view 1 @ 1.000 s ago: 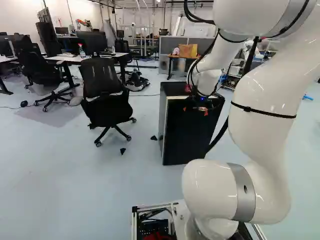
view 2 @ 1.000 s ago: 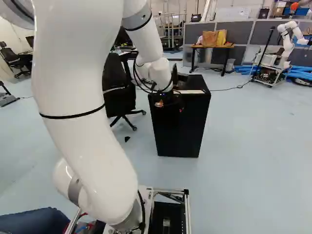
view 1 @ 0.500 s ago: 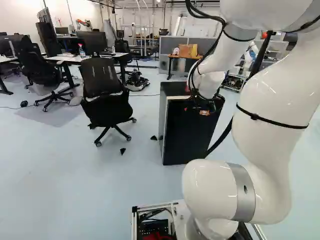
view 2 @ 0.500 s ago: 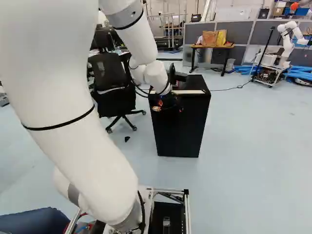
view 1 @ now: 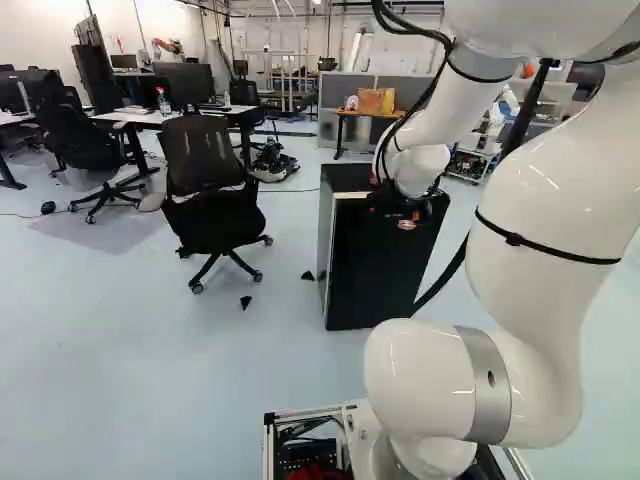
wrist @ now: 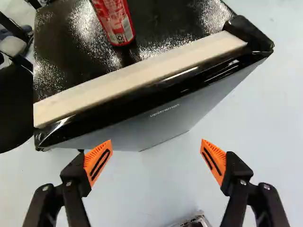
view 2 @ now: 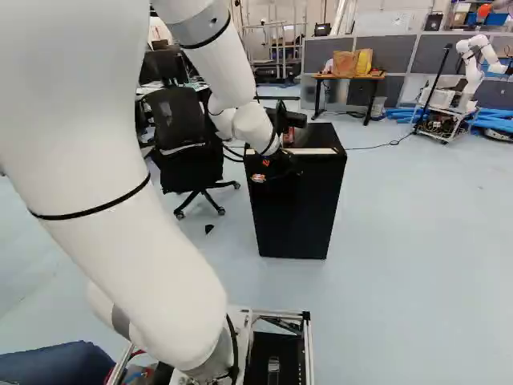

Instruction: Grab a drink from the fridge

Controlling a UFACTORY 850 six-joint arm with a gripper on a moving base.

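I hold my gripper (wrist: 156,142) spread and empty near the closed fridge (view 2: 292,212), presumably to line up with its door (wrist: 165,124). A red can (wrist: 115,22) stands on top.

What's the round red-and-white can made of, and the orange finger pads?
The can looks like glossy printed metal: its side shines and narrows at the base. The orange finger pads look dull and slotted, maybe rubber or soft plastic.
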